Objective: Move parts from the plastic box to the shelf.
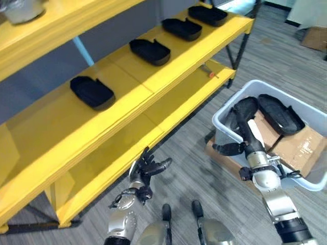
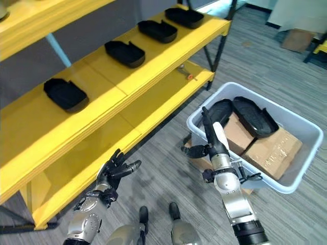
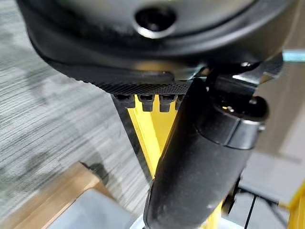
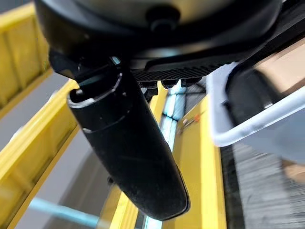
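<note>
Several black moulded parts lie in a row on the yellow shelf's [image 1: 153, 84] middle board, among them the nearest part [image 1: 92, 92] and the second part [image 1: 149, 51]. On the floor to the right stands the grey plastic box [image 2: 301, 163], holding two more black parts [image 2: 254, 116] [image 2: 220, 109] on cardboard packages [image 2: 273, 150]. My right hand [image 2: 212, 138] hovers at the box's near left rim [image 4: 248, 124], fingers straight, open and holding nothing. My left hand [image 1: 148, 168] hangs low beside the shelf's bottom board, fingers spread, open and holding nothing.
A small orange-handled tool [image 1: 209, 71] lies on the lower shelf board. A flat cardboard piece [image 1: 219, 153] sits under the box. Another cardboard box [image 1: 314, 35] stands on the grey floor at the far right. A grey container [image 1: 23, 10] rests on the top shelf.
</note>
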{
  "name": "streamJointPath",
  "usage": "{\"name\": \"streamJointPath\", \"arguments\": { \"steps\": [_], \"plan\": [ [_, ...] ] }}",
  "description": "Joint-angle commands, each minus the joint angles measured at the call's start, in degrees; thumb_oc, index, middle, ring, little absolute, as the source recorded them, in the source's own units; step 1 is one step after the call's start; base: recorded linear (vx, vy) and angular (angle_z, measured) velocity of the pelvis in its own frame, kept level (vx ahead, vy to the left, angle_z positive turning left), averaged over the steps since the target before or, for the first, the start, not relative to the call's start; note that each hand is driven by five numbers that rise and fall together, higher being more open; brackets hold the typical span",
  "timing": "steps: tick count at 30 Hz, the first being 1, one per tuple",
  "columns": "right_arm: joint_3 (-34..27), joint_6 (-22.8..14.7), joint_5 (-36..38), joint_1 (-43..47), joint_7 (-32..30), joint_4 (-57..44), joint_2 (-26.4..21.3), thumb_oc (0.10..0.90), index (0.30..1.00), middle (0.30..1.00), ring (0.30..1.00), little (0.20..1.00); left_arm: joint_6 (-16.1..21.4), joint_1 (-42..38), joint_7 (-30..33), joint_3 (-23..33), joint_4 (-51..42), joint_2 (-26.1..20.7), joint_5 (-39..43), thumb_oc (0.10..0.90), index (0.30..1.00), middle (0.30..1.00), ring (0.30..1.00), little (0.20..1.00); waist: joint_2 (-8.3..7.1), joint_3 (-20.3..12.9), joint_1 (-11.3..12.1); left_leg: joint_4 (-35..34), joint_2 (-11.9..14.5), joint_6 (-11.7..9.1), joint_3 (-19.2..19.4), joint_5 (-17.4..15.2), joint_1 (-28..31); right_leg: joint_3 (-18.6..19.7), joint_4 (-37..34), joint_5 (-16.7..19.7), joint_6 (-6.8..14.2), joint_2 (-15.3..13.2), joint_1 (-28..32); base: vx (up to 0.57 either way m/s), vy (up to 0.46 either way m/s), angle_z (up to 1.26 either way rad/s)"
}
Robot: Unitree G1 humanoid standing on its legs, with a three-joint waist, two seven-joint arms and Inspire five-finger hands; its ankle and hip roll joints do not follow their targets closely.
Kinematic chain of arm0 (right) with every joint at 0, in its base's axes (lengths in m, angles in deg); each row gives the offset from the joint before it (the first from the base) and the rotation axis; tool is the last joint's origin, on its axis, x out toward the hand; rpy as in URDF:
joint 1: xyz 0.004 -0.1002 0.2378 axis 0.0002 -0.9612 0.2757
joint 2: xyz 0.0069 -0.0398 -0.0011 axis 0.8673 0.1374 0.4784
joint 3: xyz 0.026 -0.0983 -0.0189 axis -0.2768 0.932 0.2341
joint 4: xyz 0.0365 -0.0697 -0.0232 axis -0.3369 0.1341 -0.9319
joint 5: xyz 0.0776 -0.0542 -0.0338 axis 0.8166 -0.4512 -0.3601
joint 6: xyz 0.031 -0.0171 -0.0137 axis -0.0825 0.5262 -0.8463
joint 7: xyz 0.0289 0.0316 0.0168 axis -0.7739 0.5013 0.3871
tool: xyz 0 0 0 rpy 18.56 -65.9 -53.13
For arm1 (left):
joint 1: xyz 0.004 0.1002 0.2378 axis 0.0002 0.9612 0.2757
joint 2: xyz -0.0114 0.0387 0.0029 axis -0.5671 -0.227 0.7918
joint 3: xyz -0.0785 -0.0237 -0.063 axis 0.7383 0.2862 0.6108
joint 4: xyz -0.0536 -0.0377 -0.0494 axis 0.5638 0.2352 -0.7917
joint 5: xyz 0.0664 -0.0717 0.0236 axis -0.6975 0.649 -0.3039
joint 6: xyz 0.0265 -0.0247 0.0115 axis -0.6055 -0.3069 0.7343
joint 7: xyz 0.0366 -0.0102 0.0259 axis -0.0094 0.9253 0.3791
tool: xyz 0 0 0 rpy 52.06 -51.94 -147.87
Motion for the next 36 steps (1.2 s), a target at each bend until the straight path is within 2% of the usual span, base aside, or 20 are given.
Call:
{"name": "streamJointPath", "arguments": {
  "steps": [1, 4, 5, 7, 8, 11, 14, 17, 18, 21, 25, 26, 27, 28, 29, 30, 31, 32, 34, 36],
  "plan": [
    [-0.55, -6.08, -0.59, 4.21, -0.35, -5.31, -1.94, 0.900, 1.000, 1.000, 1.000, 1.000, 4.07, -1.81, -2.03, -2.44, -2.54, -0.34, -0.83, 0.900, 1.000, 1.000, 1.000, 1.000, 0.81, -8.69, -0.29, 2.55, -1.17, -0.27, -1.49, 1.01, -0.22, -0.35, 0.97, 1.05, -2.03, 0.45, 3.79, 0.02, 0.070, -0.22],
    [0.25, -6.28, -0.89, 5.12, -0.38, -5.32, -2.13, 0.900, 1.000, 1.000, 1.000, 1.000, 3.84, -2.57, -1.99, -3.09, -2.56, -0.27, -0.93, 0.900, 1.000, 1.000, 1.000, 1.000, 1.26, -8.09, -1.05, 3.05, -1.16, -0.46, -1.86, 1.06, -0.34, 0.38, 2.54, 1.18, -2.03, 0.50, 2.36, 0.00, 0.056, -0.17],
    [1.39, -6.51, -1.00, 6.65, -0.31, -5.13, -1.78, 0.900, 1.000, 1.000, 1.000, 1.000, 3.64, -2.84, -1.99, -2.83, -2.84, -0.24, -1.24, 0.900, 1.000, 1.000, 1.000, 1.000, 1.71, -7.23, -1.00, 2.84, -1.31, -0.56, -1.95, 1.10, -0.16, -0.15, 7.73, 0.81, -2.23, 0.82, 0.50, 0.04, 0.134, -0.33],
    [3.28, -6.75, -1.13, 8.55, 0.12, -4.22, -1.42, 0.900, 1.000, 1.000, 1.000, 1.000, 3.67, -1.59, -1.79, -1.68, -3.18, -0.03, -1.68, 0.900, 1.000, 1.000, 1.000, 1.000, 2.83, -5.64, -0.16, 0.69, -0.90, -0.68, 0.47, 0.84, 2.81, -5.66, 11.51, -0.44, -2.72, -0.19, -1.32, 0.11, 0.140, -0.76],
    [4.99, -6.74, -1.06, 9.63, 0.59, -3.62, -1.35, 0.900, 1.000, 1.000, 1.000, 1.000, 3.77, 0.02, -1.60, -1.00, -3.71, 0.40, -2.06, 0.900, 1.000, 1.000, 1.000, 1.000, 3.61, -4.79, 0.47, -1.00, -0.33, -1.09, 2.75, 0.75, 5.20, -10.44, 10.62, -1.19, -2.87, -1.99, -1.27, 0.16, 0.092, -1.82],
    [7.24, -6.41, -0.47, 10.86, 1.38, -1.99, -2.06, 0.900, 1.000, 1.000, 1.000, 1.000, 4.31, 2.75, -1.49, 0.32, -3.66, 1.20, -2.50, 0.900, 1.000, 1.000, 1.000, 1.000, 4.89, -2.87, -0.80, -2.13, 0.60, -1.62, 4.77, -1.24, 7.15, -13.38, 5.84, -0.77, -1.48, -1.92, -6.94, 0.11, 0.025, -2.14],
    [8.17, -6.29, -0.86, 13.16, 1.24, -0.14, -0.75, 0.900, 1.000, 1.000, 1.000, 1.000, 5.14, 2.39, -0.71, 1.05, -2.46, 1.93, -2.85, 0.900, 1.000, 1.000, 1.000, 1.000, 6.18, -1.13, -2.38, -2.13, 2.85, -2.93, 5.84, -1.07, 8.12, -17.74, 1.08, 1.33, -0.23, -3.86, -14.05, 0.16, -0.106, -0.92],
    [6.56, -6.03, -1.60, 12.27, 0.35, -0.51, -0.53, 0.900, 1.000, 1.000, 1.000, 1.000, 5.77, 1.67, -0.48, 0.60, -1.26, 2.24, -3.48, 0.900, 1.000, 1.000, 1.000, 1.000, 5.63, -1.68, -3.14, -2.13, 3.53, -3.41, 6.42, -1.36, 9.99, -17.04, 0.55, 1.58, 0.20, -5.21, -14.70, 0.25, -0.137, -0.22],
    [5.25, -6.06, -2.07, 11.26, 0.18, -0.60, -0.84, 0.900, 1.000, 1.000, 1.000, 1.000, 5.71, 0.94, -0.60, 0.16, -0.59, 2.93, -3.33, 0.900, 1.000, 1.000, 1.000, 1.000, 4.99, -2.71, -3.43, -2.13, 3.36, -3.61, 6.77, -1.87, 10.83, -18.02, 0.29, 1.44, 0.14, -5.49, -13.17, 0.20, -0.090, -0.02],
    [4.66, -6.10, -3.26, 11.63, -0.82, 1.29, -2.52, 0.900, 1.000, 1.000, 1.000, 1.000, 5.57, -0.76, -0.69, -0.52, 0.54, 4.09, -3.97, 0.900, 1.000, 1.000, 1.000, 1.000, 5.01, -3.72, -4.61, -2.11, 4.14, -3.62, 6.70, -1.49, 12.27, -19.49, 1.11, 1.86, 0.15, -5.74, -11.76, 0.25, -0.091, 0.53],
    [2.97, -6.16, -3.79, 11.49, -1.97, 1.57, -4.98, 0.900, 1.000, 1.000, 1.000, 1.000, 5.43, -2.48, -0.51, -0.78, -0.07, 5.59, -4.35, 0.900, 1.000, 1.000, 1.000, 1.000, 4.93, -4.57, -7.19, 6.25, 7.37, -3.76, 5.79, -0.52, 12.11, -20.09, 5.55, 2.42, 0.45, -6.10, -9.81, 0.36, -0.177, 0.50],
    [2.43, -6.15, -3.98, 11.40, -2.21, 1.54, -5.19, 0.900, 1.000, 1.000, 1.000, 1.000, 5.28, -2.65, -0.52, -0.54, -0.35, 5.96, -4.52, 0.900, 1.000, 1.000, 1.000, 1.000, 4.38, -4.67, -7.28, 9.95, 8.03, -3.74, 6.00, -0.36, 11.75, -20.54, 5.97, 2.66, 0.50, -6.45, -8.63, 0.29, -0.261, 0.20],
    [1.82, -6.11, -4.16, 11.10, -2.77, 1.93, -5.57, 0.900, 1.000, 1.000, 1.000, 1.000, 5.25, -2.81, -0.32, -0.64, -0.74, 6.25, -3.89, 0.900, 1.000, 1.000, 1.000, 1.000, 2.12, -4.70, -6.67, 19.32, 7.24, -4.00, 5.97, 0.04, 8.89, -20.88, 5.67, 2.99, -0.38, -7.77, -6.19, 0.29, -0.260, 0.03],
    [1.82, -6.11, -4.16, 11.11, -2.77, 1.93, -5.57, 0.900, 1.000, 1.000, 1.000, 1.000, 5.25, -2.82, -0.32, -0.65, -0.75, 6.25, -3.88, 0.900, 1.000, 1.000, 1.000, 1.000, 2.18, -4.63, -6.80, 19.76, 7.36, -4.01, 5.80, -0.20, 8.68, -21.03, 5.62, 3.01, -0.39, -7.71, -6.10, 0.27, -0.294, -0.04],
    [1.82, -6.04, -4.40, 11.53, -3.20, 2.19, -5.40, 0.900, 1.000, 1.000, 1.000, 1.000, 5.23, -2.66, -0.16, -0.72, -1.20, 6.53, -3.73, 0.900, 1.000, 1.000, 1.000, 1.000, 0.89, -3.97, -5.80, 27.13, 6.46, -4.43, 5.67, -1.29, 6.62, -21.53, 5.40, 2.82, -0.77, -8.15, -4.15, 0.22, -0.319, -0.18],
    [1.66, -6.16, -4.04, 11.49, -3.55, 1.64, -4.72, 0.900, 1.000, 1.000, 1.000, 1.000, 5.34, -2.73, -0.05, -0.65, -1.53, 6.39, -3.35, 0.900, 1.000, 1.000, 1.000, 1.000, -2.10, -1.55, -3.74, 38.95, 3.67, -4.93, 5.07, -3.63, 2.21, -21.20, 5.31, 3.18, -1.23, -9.17, -1.76, 0.26, -0.394, -0.16],
    [1.65, -6.15, -4.01, 11.50, -3.56, 1.54, -4.75, 0.900, 1.000, 1.000, 1.000, 1.000, 5.34, -2.88, 0.00, -0.55, -1.61, 6.32, -3.24, 0.900, 1.000, 1.000, 1.000, 1.000, -3.34, -0.60, -2.94, 42.50, 2.92, -5.06, 5.02, -4.44, 0.74, -20.80, 5.27, 3.30, -1.32, -9.71, -0.96, 0.18, -0.336, -0.27],
    [1.83, -5.97, -4.15, 11.90, -3.51, 1.85, -4.56, 0.900, 1.000, 1.000, 1.000, 1.000, 5.22, -3.27, -0.06, -0.48, -1.48, 6.10, -3.26, 0.900, 1.000, 1.000, 1.000, 1.000, -4.29, 0.42, -2.36, 43.34, 3.50, -4.71, 4.97, -5.37, -0.81, -20.53, 5.19, 3.15, -1.33, -9.84, -0.42, 0.12, -0.166, -0.53],
    [2.11, -5.78, -4.17, 12.58, -3.61, 2.27, -4.59, 0.900, 1.000, 1.000, 1.000, 1.000, 5.23, -3.53, 0.00, -0.08, -1.57, 5.85, -3.18, 0.900, 1.000, 1.000, 1.000, 1.000, -4.24, 1.63, -1.80, 40.65, 3.33, -4.36, 4.45, -5.98, -2.57, -19.76, 4.89, 2.60, -1.37, -9.10, 0.35, 0.10, -0.082, -0.52],
    [1.33, -5.79, -3.90, 11.95, -3.85, 2.70, -4.32, 0.900, 1.000, 1.000, 1.000, 1.000, 4.90, -3.52, 0.24, 0.40, -2.05, 5.01, -3.12, 0.900, 1.000, 1.000, 1.000, 1.000, -5.31, 2.52, -1.04, 30.86, 9.36, -3.35, 4.11, -5.39, -5.66, -18.68, 3.40, 2.45, -0.53, -8.41, 1.60, 0.16, -0.029, -0.14]
  ]
}}
